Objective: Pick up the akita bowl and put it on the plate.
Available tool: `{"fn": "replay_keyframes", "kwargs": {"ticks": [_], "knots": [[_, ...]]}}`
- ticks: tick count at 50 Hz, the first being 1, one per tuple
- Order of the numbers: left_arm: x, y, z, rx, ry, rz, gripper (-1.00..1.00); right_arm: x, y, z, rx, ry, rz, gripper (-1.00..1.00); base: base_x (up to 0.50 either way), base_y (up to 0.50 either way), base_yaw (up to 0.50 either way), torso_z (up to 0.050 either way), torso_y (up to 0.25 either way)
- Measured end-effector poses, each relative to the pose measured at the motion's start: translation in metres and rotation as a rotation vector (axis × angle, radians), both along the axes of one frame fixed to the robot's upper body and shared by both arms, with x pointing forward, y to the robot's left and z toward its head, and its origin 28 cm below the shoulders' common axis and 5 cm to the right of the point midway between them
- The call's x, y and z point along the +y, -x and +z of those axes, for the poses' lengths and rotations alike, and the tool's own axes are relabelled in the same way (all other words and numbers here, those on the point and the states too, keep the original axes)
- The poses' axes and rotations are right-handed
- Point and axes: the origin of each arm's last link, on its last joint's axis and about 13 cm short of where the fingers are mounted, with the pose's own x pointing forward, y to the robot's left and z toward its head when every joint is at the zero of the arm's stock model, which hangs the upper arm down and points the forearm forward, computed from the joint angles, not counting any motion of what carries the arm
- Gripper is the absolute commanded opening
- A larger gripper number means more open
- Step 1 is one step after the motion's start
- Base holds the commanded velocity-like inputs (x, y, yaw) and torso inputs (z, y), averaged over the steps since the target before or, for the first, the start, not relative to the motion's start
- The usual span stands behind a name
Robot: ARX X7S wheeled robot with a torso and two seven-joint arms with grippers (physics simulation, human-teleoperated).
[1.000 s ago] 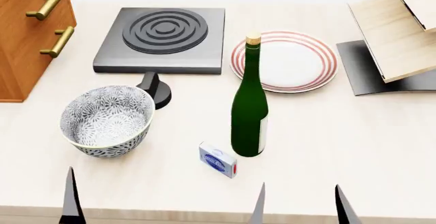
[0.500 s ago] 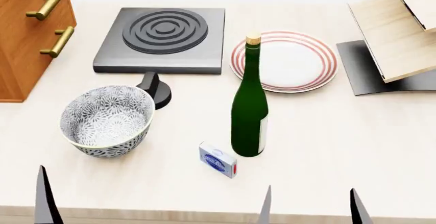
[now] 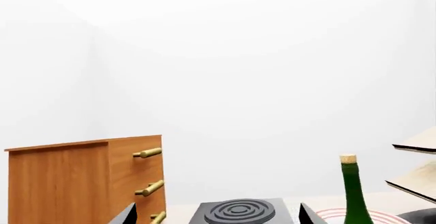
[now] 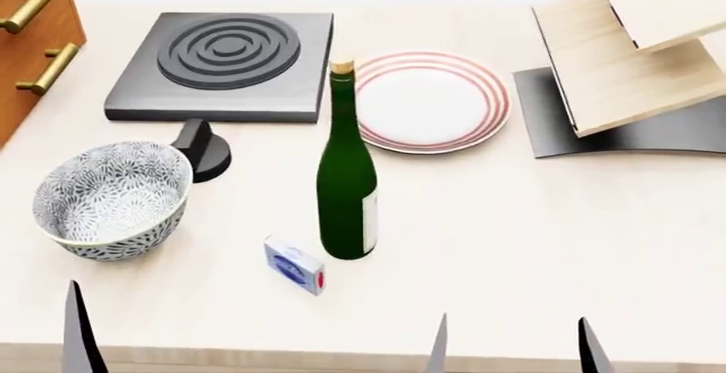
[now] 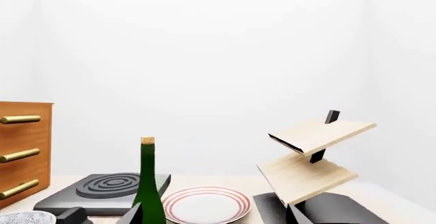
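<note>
The akita bowl [image 4: 111, 199], white with a dense grey-black floral pattern, stands upright at the near left of the table; its rim also shows in the right wrist view [image 5: 24, 218]. The plate [image 4: 431, 99], white with red rings, lies at the far middle, right of the burner, and appears in both wrist views [image 5: 208, 205] [image 3: 338, 215]. My left gripper [image 3: 216, 216] is open and holds nothing; one of its fingers [image 4: 80, 335] shows in the head view, near the table's front edge in front of the bowl. My right gripper [image 4: 513, 352] [image 5: 214, 216] is open and holds nothing, at the front edge right of the bottle.
A tall green bottle [image 4: 346, 178] stands between bowl and plate. A small blue box [image 4: 295, 264] lies beside it. A grey burner [image 4: 221, 63] with a black knob [image 4: 204, 148] sits behind the bowl. Wooden drawers [image 4: 29, 33] stand far left, a wooden shelf rack [image 4: 635, 59] far right.
The head view has turned right, so everything on the table now sits further left in the picture. Both grippers' fingertips have stayed at about the same height at the front edge.
</note>
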Motion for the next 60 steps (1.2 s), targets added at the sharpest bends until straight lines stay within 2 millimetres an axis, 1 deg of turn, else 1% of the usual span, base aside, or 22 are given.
{"fn": "replay_keyframes", "kwargs": {"ticks": [13, 60], "knots": [[-0.0002, 0.0, -0.0013, -0.001, 0.006, -0.002, 1.0, 0.0016, 0.0002, -0.0013, -0.006, 0.011, 0.002, 1.0, 0.0, -0.05, 0.0, 0.0, 0.0], [0.0008, 0.0001, -0.0031, -0.005, 0.015, -0.002, 1.0, 0.0075, 0.0035, -0.0033, -0.033, 0.049, 0.027, 1.0, 0.13, -0.03, 0.0, 0.0, 0.0]]}}
